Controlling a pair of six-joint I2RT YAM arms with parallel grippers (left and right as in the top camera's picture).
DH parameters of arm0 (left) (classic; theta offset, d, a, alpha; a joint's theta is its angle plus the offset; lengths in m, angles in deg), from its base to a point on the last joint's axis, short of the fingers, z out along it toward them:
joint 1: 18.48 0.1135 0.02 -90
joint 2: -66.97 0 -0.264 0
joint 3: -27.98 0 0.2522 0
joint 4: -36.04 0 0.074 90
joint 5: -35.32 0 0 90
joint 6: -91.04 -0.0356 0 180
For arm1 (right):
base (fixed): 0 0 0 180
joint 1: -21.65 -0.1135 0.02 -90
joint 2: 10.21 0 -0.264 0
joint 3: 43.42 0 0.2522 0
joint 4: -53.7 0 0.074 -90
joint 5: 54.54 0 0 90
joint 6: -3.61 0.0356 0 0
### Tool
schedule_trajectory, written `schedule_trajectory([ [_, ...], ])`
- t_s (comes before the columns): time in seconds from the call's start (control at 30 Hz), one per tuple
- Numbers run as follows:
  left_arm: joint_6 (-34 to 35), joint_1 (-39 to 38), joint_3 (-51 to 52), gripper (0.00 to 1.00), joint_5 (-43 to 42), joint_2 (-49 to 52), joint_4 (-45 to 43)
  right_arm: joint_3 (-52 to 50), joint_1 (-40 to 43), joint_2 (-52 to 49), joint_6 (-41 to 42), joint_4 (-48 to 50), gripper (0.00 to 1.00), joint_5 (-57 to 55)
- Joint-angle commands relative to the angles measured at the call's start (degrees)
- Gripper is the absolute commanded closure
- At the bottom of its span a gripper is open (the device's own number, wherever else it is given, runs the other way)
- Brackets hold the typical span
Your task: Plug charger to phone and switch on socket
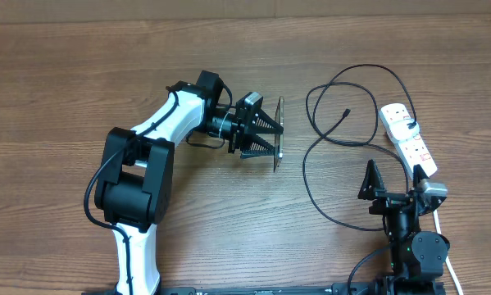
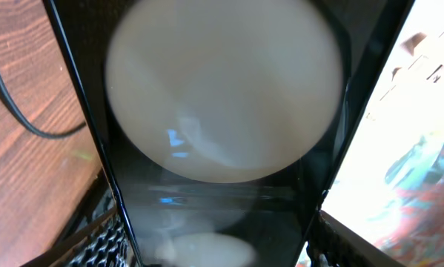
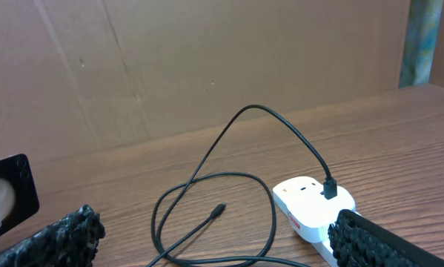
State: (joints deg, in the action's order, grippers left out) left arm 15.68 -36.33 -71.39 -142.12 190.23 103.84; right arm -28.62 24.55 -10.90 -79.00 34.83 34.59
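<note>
While left claw (image 1: 275, 138) clamps phone (image 2: 222, 204), right claw (image 1: 393, 176) apart (charger (image 1: 304, 172) in socket (image 1: 405, 135))

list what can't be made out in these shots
- Phone port: edge-on overhead; the left wrist view is too close and blurred.
- Socket switches: cut off in the right wrist view by the right finger and the bottom edge; too small to read overhead.
- Charger tip's type: too small in every view showing it.
</note>
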Motion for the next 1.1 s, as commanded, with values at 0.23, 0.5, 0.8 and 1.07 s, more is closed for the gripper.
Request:
schedule_trajectory([
  [0.23,-0.83,0.59,-0.57,0.52,4.22,0.70,-6.78,-0.59,-0.26,0.52,-0.35,0.42,0.00,-0.37],
  [0.5,3.54,0.61,-0.57,0.53,11.61,0.70,-11.67,-0.59,-0.26,0.52,-0.17,0.48,0.00,-0.35],
  [0.8,12.33,0.63,-0.57,0.52,11.34,0.70,-18.21,-0.57,-0.33,0.35,36.46,2.05,0.00,27.67],
  [1.07,21.99,0.63,-0.57,0.53,7.58,0.70,-21.92,-0.57,-0.33,0.35,48.87,4.42,0.00,34.75],
])
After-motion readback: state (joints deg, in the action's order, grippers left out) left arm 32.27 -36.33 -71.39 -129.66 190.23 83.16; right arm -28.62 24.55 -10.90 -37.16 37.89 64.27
